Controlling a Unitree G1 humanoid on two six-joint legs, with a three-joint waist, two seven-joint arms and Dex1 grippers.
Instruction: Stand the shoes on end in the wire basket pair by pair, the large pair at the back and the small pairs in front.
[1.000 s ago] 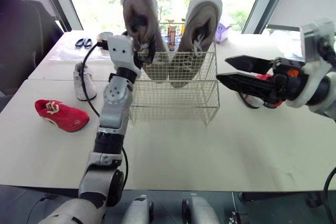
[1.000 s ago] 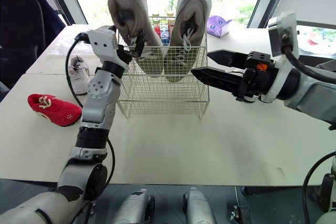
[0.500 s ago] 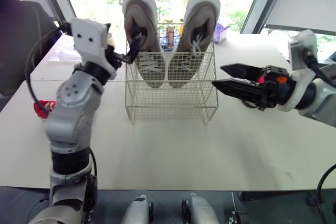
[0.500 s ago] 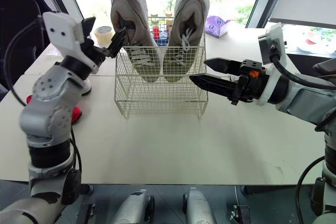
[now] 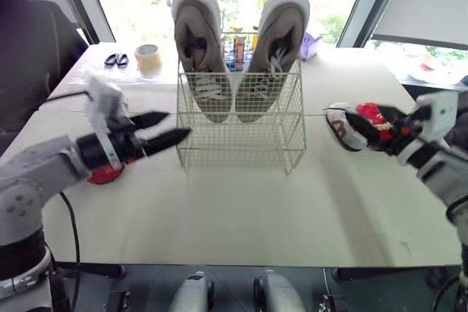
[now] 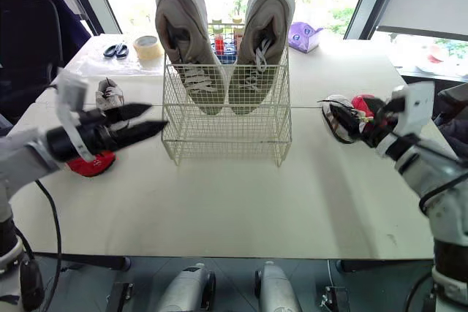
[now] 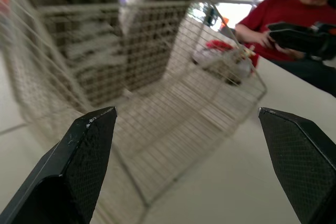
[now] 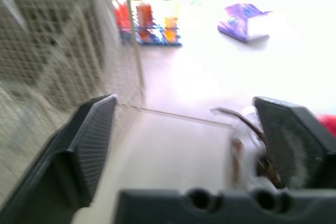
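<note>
Two large shoes (image 6: 186, 42) stand on end at the back of the wire basket (image 6: 227, 140), toes down; the front half is bare. Small pairs are out on the table (image 6: 241, 202): white small shoe (image 6: 335, 117) and red small shoe (image 6: 360, 102) on the robot's R side of the basket, another red shoe (image 6: 91, 166) and white shoe (image 6: 110, 93) on the L side.

R gripper (image 8: 186, 108) is spread wide and holds nothing. It hangs just beside the R-side white shoe, which lies between claw and basket, off toward one finger rather than centred btwn the two. Its long axis prob. runs front-to-back, but that's hard to tell.

L gripper (image 5: 178, 123) is also wide and empty, pointing at the basket's L wall, near the L red shoe.

R arm looks nearer a grab; it needs a small sideways shift first.
</note>
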